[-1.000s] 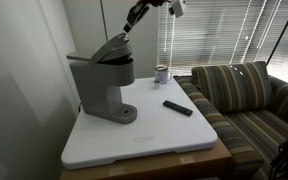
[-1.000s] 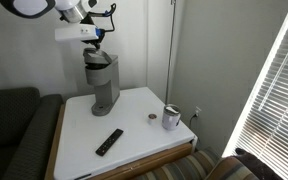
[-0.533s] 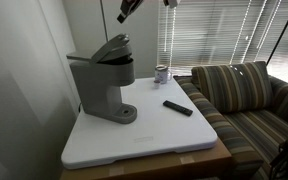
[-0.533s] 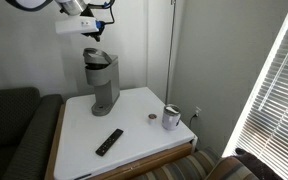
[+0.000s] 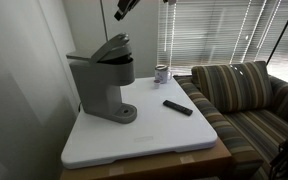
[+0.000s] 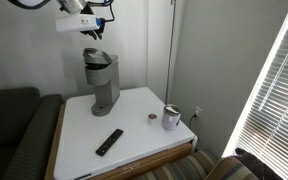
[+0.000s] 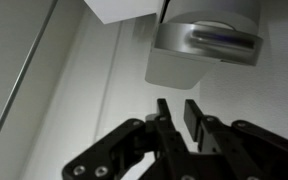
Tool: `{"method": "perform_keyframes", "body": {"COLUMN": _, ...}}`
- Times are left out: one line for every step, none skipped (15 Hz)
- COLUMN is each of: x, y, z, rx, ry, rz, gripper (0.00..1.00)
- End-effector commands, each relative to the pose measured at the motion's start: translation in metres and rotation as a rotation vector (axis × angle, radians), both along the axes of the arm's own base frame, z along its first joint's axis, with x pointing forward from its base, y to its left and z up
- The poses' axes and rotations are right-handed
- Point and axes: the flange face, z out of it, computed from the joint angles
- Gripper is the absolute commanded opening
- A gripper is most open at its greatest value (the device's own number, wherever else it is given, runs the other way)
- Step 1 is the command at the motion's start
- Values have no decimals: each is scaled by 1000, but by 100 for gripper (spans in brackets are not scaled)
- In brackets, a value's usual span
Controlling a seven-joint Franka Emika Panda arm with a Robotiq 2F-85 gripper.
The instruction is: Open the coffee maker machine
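The grey coffee maker machine (image 5: 102, 85) stands at the back of the white table, and its hinged lid (image 5: 112, 47) is tilted up. It also shows in an exterior view (image 6: 102, 80) and from above in the wrist view (image 7: 204, 45). My gripper (image 5: 124, 8) hangs in the air above the lid, clear of it, as both exterior views show (image 6: 97, 24). In the wrist view the gripper (image 7: 177, 103) holds nothing; its jaws stand nearly together with a narrow gap between them.
A small cup (image 5: 162, 73) stands at the table's far corner, also seen in an exterior view (image 6: 171, 118). A black remote (image 5: 178, 107) lies on the white table (image 5: 154, 140). A striped couch (image 5: 244, 95) sits beside the table. A wall stands close behind the machine.
My gripper has risen up and away from the lid, which it was touching a second ago. The lid stays tilted up.
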Motion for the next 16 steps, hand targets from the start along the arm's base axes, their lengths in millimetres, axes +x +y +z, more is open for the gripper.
{"method": "perform_keyframes", "body": {"x": 0, "y": -1, "z": 14, "rx": -19, "ry": -14, "rz": 28, "gripper": 56}}
{"method": "perform_keyframes", "body": {"x": 0, "y": -1, "z": 17, "rx": -23, "ry": -18, "rz": 33, "gripper": 64}}
{"method": "perform_keyframes", "body": {"x": -1, "y": -1, "z": 20, "rx": -26, "ry": -18, "rz": 35, "gripper": 70}}
{"method": "perform_keyframes", "body": {"x": -2, "y": -1, "z": 22, "rx": -31, "ry": -19, "rz": 33, "gripper": 77}}
{"method": "perform_keyframes", "body": {"x": -3, "y": -1, "z": 26, "rx": -31, "ry": -21, "rz": 38, "gripper": 83}}
{"method": "perform_keyframes", "body": {"x": -4, "y": 0, "z": 29, "rx": -33, "ry": -25, "rz": 40, "gripper": 91}}
{"method": "perform_keyframes", "body": {"x": -5, "y": 1, "z": 31, "rx": -32, "ry": -26, "rz": 38, "gripper": 97}}
{"method": "perform_keyframes", "body": {"x": -5, "y": 2, "z": 34, "rx": -29, "ry": -28, "rz": 37, "gripper": 100}}
{"method": "perform_keyframes", "body": {"x": -5, "y": 2, "z": 36, "rx": -28, "ry": -29, "rz": 35, "gripper": 100}}
{"method": "perform_keyframes", "body": {"x": -5, "y": 2, "z": 38, "rx": -25, "ry": -30, "rz": 33, "gripper": 100}}
{"method": "perform_keyframes", "body": {"x": -6, "y": 3, "z": 39, "rx": -23, "ry": -30, "rz": 31, "gripper": 100}}
{"method": "perform_keyframes", "body": {"x": -6, "y": 3, "z": 41, "rx": -19, "ry": -30, "rz": 30, "gripper": 100}}
{"method": "perform_keyframes", "body": {"x": -6, "y": 4, "z": 42, "rx": -16, "ry": -29, "rz": 28, "gripper": 100}}
{"method": "perform_keyframes", "body": {"x": -5, "y": 4, "z": 42, "rx": -12, "ry": -28, "rz": 27, "gripper": 100}}
{"method": "perform_keyframes", "body": {"x": -5, "y": 5, "z": 42, "rx": -8, "ry": -26, "rz": 26, "gripper": 100}}
{"method": "perform_keyframes", "body": {"x": -5, "y": 5, "z": 41, "rx": -4, "ry": -23, "rz": 25, "gripper": 100}}
